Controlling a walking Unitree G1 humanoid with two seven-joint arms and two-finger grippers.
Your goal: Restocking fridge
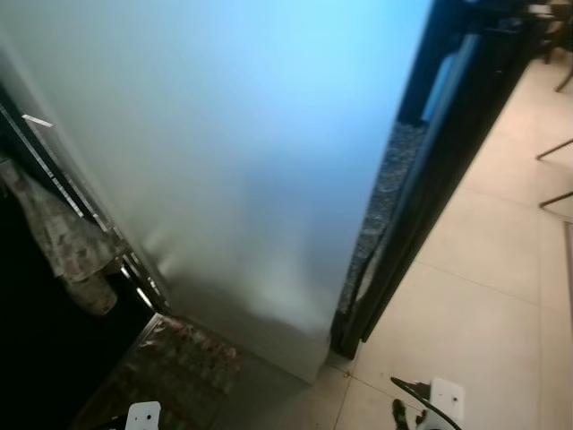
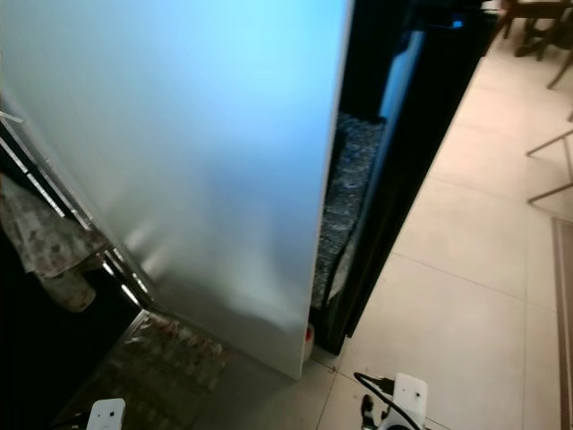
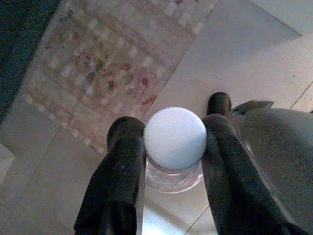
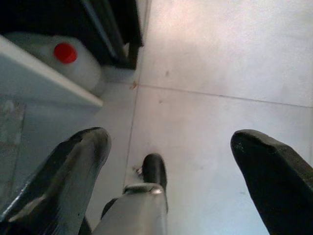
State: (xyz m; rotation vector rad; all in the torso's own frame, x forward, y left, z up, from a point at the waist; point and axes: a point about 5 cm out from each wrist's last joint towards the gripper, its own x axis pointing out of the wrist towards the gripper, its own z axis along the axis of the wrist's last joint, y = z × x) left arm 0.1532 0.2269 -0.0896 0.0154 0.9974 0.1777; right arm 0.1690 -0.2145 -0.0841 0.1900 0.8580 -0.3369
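Observation:
A clear bottle with a white cap (image 3: 174, 138) stands upright between the black fingers of my left gripper (image 3: 171, 129), which is shut on its neck low over the floor. My right gripper (image 4: 171, 142) hangs open above the pale tiles with nothing between its fingers. The tall white fridge (image 1: 242, 161) rises straight ahead with its smooth face towards me. Both wrists show at the lower edge of the eye views.
A patterned rug (image 1: 179, 367) lies at the fridge's left foot. A cloth (image 1: 63, 242) hangs on a dark unit to the left. A black panel (image 1: 448, 152) stands right of the fridge, with a red-capped white jug (image 4: 66, 56) at its base. Chair legs (image 1: 555, 170) stand far right.

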